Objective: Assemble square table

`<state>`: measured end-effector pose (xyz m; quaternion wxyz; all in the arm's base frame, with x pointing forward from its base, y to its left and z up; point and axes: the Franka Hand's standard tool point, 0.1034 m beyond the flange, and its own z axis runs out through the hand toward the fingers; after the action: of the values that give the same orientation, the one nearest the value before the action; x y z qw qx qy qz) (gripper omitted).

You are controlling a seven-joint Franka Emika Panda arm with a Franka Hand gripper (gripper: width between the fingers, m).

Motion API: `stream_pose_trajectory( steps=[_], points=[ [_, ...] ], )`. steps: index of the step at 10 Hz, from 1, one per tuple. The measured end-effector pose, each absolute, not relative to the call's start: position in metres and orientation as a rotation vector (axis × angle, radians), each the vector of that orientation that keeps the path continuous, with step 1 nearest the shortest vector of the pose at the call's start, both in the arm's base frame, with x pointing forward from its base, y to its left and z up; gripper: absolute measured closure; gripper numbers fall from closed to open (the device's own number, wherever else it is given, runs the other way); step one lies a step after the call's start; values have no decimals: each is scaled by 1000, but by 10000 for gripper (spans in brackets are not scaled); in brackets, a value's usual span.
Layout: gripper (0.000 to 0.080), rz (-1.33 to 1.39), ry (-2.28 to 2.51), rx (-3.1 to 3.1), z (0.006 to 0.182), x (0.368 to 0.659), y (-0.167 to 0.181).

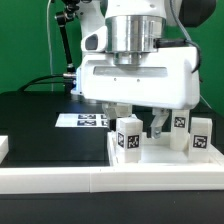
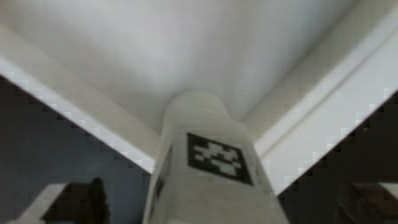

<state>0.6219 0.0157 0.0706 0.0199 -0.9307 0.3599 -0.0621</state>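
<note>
Four tagged legs (image 1: 128,138) on tabletop (image 1: 60,176), marker board (image 1: 82,121) behind, hand (image 1: 140,124) open

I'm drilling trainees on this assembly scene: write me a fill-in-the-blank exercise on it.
1. The table surface is ____ in colour.
2. The curtain behind the scene is ____.
3. In the wrist view, the leg between the end effector's fingers carries a black-and-white ____.
4. The end effector's jaws are ____.

Missing words: black; green; tag; open
</note>
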Motion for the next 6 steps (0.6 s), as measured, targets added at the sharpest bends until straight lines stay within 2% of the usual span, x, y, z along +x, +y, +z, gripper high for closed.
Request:
stream_pose_trajectory(
  steps=[6],
  points=[
    [151,-201,218,-3128,75,622,13]
  ],
)
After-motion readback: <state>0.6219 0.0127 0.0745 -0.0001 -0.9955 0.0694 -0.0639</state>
